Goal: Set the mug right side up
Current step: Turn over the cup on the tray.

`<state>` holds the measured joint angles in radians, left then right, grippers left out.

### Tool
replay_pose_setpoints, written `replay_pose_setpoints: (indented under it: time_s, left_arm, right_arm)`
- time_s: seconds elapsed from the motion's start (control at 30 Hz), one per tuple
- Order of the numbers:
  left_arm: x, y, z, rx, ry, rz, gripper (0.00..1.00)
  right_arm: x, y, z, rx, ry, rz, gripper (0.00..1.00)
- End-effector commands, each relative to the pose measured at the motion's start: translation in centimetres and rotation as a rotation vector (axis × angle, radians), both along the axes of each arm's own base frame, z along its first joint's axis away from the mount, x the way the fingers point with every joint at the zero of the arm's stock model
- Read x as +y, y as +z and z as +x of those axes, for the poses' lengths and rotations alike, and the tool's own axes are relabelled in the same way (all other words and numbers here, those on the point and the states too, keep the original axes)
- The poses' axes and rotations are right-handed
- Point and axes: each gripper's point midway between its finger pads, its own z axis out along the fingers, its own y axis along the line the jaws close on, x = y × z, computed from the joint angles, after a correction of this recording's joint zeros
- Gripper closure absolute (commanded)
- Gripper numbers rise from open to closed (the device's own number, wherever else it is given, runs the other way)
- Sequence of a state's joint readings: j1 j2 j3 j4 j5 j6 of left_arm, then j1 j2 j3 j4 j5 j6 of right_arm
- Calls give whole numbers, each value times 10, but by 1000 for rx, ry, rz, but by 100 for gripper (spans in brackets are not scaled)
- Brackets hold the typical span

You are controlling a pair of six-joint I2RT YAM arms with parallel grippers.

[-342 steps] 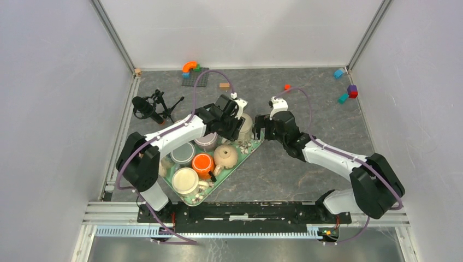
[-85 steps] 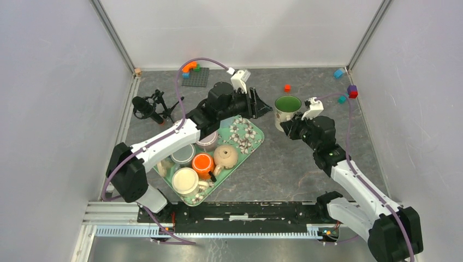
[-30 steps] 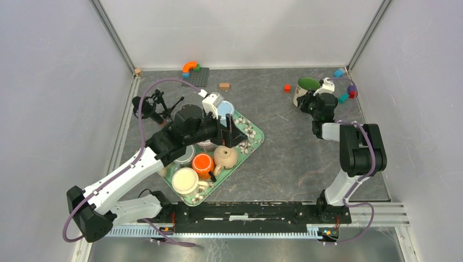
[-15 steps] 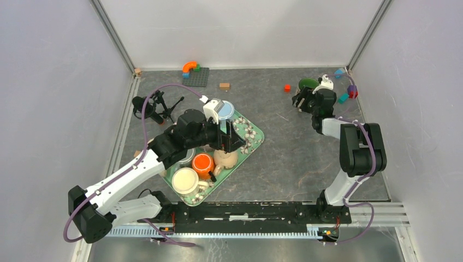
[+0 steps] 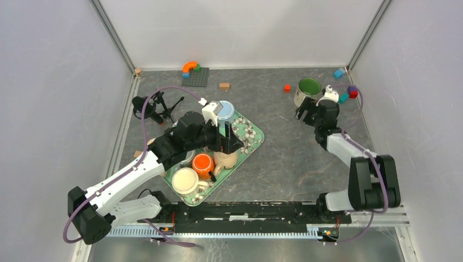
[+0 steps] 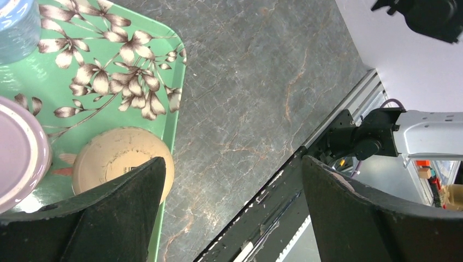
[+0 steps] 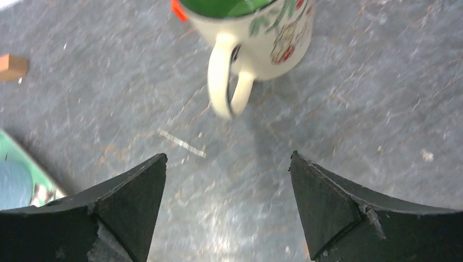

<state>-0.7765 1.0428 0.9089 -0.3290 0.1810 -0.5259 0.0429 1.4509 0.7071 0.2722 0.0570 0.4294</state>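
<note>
While the mug (image 5: 307,90) stands upright at the far right of the surface (image 5: 284,158), its handle faces the right tool (image 7: 228,158); that tool hangs just beside it, spread wide and empty; the left tool (image 6: 232,164), likewise wide and empty, hovers over the floral tray (image 5: 248,139).

Bright, even light; right-wrist motion blur

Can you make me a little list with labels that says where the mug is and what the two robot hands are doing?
mug: upright on the table, green inside showing, handle toward the right gripper
right gripper: open, empty, apart from the mug
left gripper: open, empty, over the floral tray
task: looks done
</note>
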Motion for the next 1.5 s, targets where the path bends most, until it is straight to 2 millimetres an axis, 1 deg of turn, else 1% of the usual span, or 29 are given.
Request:
replay_pose_setpoints:
  time_s: [0.0,0.03,0.1,0.23,0.33,0.37,0.4,0.43,0.47,0.53,0.6,0.67,0.73,0.83,0.9,0.97,1.1,1.17,1.27,1.33,1.43,1.47]
  left_arm:
    - [4,2,-1,-1,23,-4,0]
    - [6,-1,-1,6,28,2,0]
    - [7,-6,-2,24,30,19,0]
    - [15,-22,-4,70,59,72,0]
    - [18,-34,-11,92,34,107,0]
    - [20,-40,-13,102,35,114,0]
    - [22,-45,-15,112,37,125,0]
    - [24,-51,-17,127,36,140,0]
    - [26,-57,-20,143,34,156,0]
    - [29,-71,-26,176,33,191,0]
    - [32,-81,-29,202,35,221,0]
    - [31,-86,-30,212,42,235,0]
    - [27,-90,-29,222,43,249,0]
    - [24,-95,-27,225,48,281,0]
    - [22,-100,-25,230,59,303,0]
    - [20,-105,-25,246,60,318,0]
    - [17,-106,-24,251,74,328,0]
    - [11,-105,-20,251,83,305,0]
    - [-6,-103,-11,270,96,255,0]
    - [-16,-99,-1,262,118,226,0]
    - [-28,-100,17,233,149,208,0]
    - [-32,-103,22,234,151,214,0]
  right_arm:
    - [19,-5,-38,34,44,-53,11]
    - [27,-9,-49,49,63,-70,11]
    - [40,-8,-64,50,89,-85,10]
    - [77,-6,-97,42,192,-31,9]
    - [102,-11,-127,65,290,-5,7]
    - [109,-17,-138,80,325,-4,6]
    - [114,-19,-148,85,355,-1,6]
    - [119,-26,-161,113,389,-3,6]
    - [124,-30,-172,125,422,1,5]
    - [131,-35,-189,163,475,10,5]
    - [135,-30,-200,188,516,6,4]
    - [133,-16,-203,180,531,-12,3]
    - [122,-6,-202,170,506,-60,2]
    - [115,3,-204,169,513,-110,2]
    - [112,6,-202,159,511,-137,2]
    - [114,14,-199,133,518,-135,2]
    - [125,35,-186,49,538,-121,2]
    - [126,36,-181,27,529,-119,2]
    - [131,31,-176,10,519,-94,2]
    - [134,27,-173,18,519,-87,2]
    - [131,16,-167,46,488,-112,2]
    - [130,13,-165,51,479,-121,2]
